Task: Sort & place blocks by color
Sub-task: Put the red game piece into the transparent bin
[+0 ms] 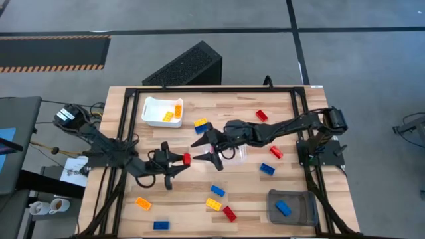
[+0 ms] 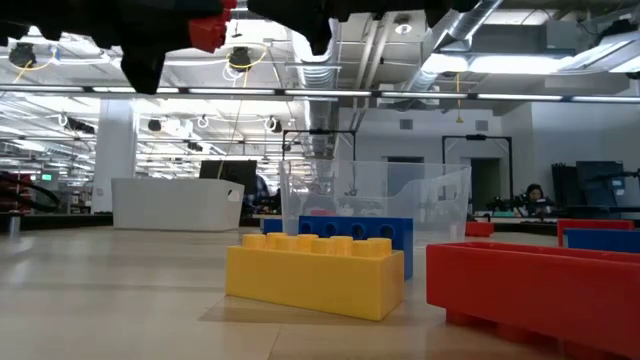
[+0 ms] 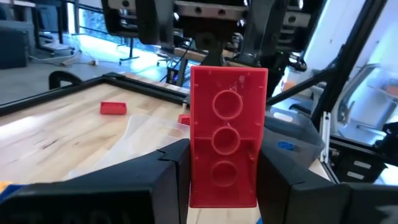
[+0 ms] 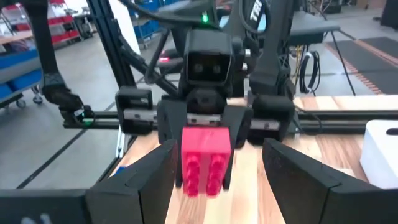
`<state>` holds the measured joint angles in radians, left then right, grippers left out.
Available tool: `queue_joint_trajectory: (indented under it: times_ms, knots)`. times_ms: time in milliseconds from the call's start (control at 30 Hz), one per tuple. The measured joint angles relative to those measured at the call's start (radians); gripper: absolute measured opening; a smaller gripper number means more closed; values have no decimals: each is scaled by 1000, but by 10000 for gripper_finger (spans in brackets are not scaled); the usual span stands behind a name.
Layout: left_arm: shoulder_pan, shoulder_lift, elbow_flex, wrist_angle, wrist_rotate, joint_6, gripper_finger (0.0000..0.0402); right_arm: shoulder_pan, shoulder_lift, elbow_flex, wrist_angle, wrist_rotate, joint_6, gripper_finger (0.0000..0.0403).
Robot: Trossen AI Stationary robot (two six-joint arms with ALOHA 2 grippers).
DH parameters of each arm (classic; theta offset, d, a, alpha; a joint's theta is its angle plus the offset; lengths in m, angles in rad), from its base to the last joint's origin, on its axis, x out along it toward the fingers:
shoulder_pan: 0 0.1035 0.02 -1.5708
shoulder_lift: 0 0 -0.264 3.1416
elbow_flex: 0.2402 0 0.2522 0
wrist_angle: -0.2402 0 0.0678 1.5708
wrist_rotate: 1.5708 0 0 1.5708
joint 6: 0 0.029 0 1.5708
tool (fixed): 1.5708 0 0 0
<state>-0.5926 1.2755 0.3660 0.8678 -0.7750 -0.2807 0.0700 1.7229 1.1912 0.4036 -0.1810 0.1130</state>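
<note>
A red block (image 1: 187, 159) sits in my left gripper (image 1: 182, 159), above the middle of the table. The left wrist view shows its hollow underside (image 3: 227, 137). My right gripper (image 1: 207, 151) is open and faces the left one from the right. In the right wrist view its fingers (image 4: 155, 174) stand on either side of the block (image 4: 205, 158) with a gap to each. In the low view the block (image 2: 210, 28) hangs high above the table. Other red, blue and yellow blocks lie scattered on the wood. My left gripper pinches the red block between its two fingers (image 3: 168, 180), which are on the block's two long side walls (image 3: 194, 168). The fingers come level from the table's left and lie across the block. The block's studded side points toward the right gripper, and it is lifted clear of the table.
A white tray (image 1: 154, 118) with yellow blocks stands at the far left. A clear container (image 1: 238, 156) is below the right arm. A grey tray (image 1: 302, 199) with a blue block is at the near right. Loose blocks (image 1: 214, 204) lie along the near edge.
</note>
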Motion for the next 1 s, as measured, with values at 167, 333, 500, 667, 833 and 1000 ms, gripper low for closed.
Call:
queue_joint_trajectory:
  times_ms: [167, 333, 500, 667, 833, 1000]
  knots:
    - [23, 0, 0, 6, 55, 8, 96, 0, 0, 0, 20, 0, 8, 260]
    - [35, 0, 0, 6, 55, 30, 96, 0, 0, 0, 75, 0, 12, 260]
    - [56, 0, 0, 6, 57, 30, 96, 0, 0, 0, 124, -1, 13, 260]
    - [92, 0, 0, 6, 75, 33, 96, 0, 0, 0, 129, -1, 30, 260]
    - [142, 0, 0, 6, 154, 33, 96, 0, 0, 0, 123, -1, 44, 260]
    - [163, 0, 0, 23, 203, 36, 96, -8, 0, 0, 43, 3, 44, 262]
